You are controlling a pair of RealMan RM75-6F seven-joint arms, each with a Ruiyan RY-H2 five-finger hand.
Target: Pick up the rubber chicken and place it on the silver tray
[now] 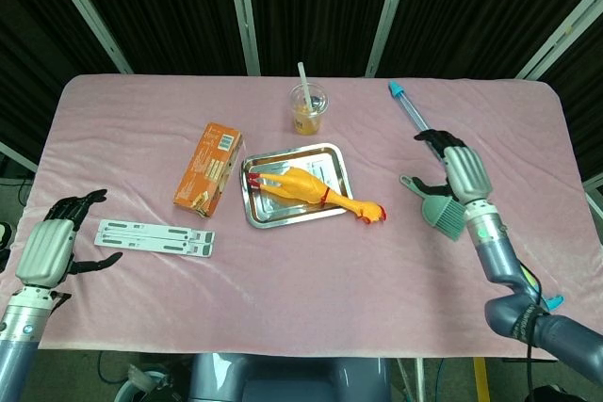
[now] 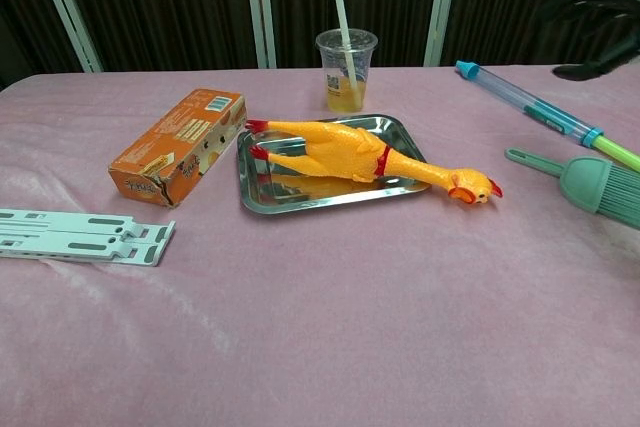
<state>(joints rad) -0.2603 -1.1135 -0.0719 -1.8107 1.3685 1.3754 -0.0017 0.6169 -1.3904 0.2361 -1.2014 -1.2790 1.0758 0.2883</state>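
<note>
Now the yellow rubber chicken lies lengthwise on the rectangular silver metal tray, its red-combed head hanging past the tray's right rim onto the pink tablecloth. Both hands are empty with fingers spread: right hand above the small teal brush, left hand near the table's left edge

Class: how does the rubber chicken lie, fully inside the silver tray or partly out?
Partly out: the rubber chicken lies body-in on the silver tray, neck and head overhanging its right rim.
</note>
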